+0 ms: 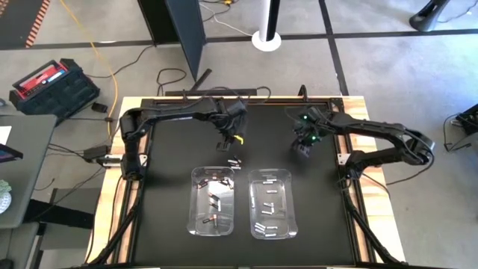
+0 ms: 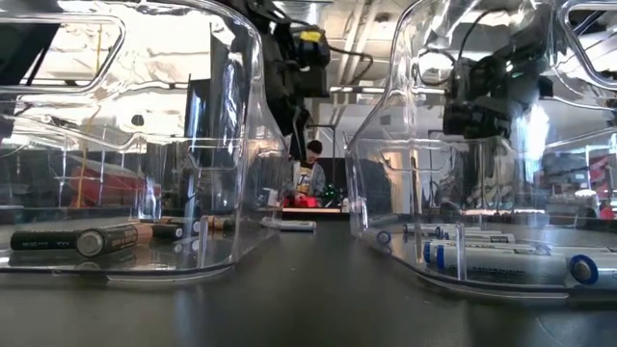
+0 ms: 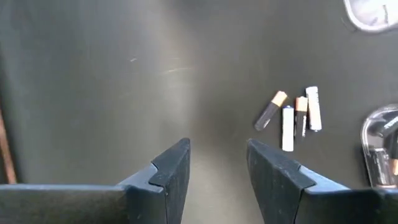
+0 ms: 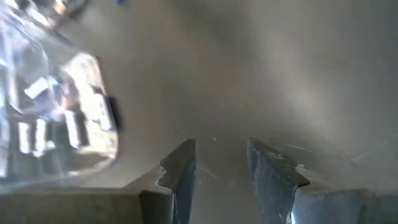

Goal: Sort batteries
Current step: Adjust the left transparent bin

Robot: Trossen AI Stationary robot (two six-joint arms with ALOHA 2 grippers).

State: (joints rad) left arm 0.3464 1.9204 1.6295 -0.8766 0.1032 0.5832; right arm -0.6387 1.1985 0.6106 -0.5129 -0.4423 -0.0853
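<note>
I am hovering the left tool above the dark surface, its fingers parted with nothing between them, just behind the last loose batteries, which are lying in a small cluster beside the far rim of the left bin. I am keeping it there because those four cells are, I judge, the only ones not yet sorted. The left bin is holding the dark, copper-ended cells; the right bin is holding the white ones. I am parking the right tool behind the right bin, also parted and empty, out of the way.
</note>
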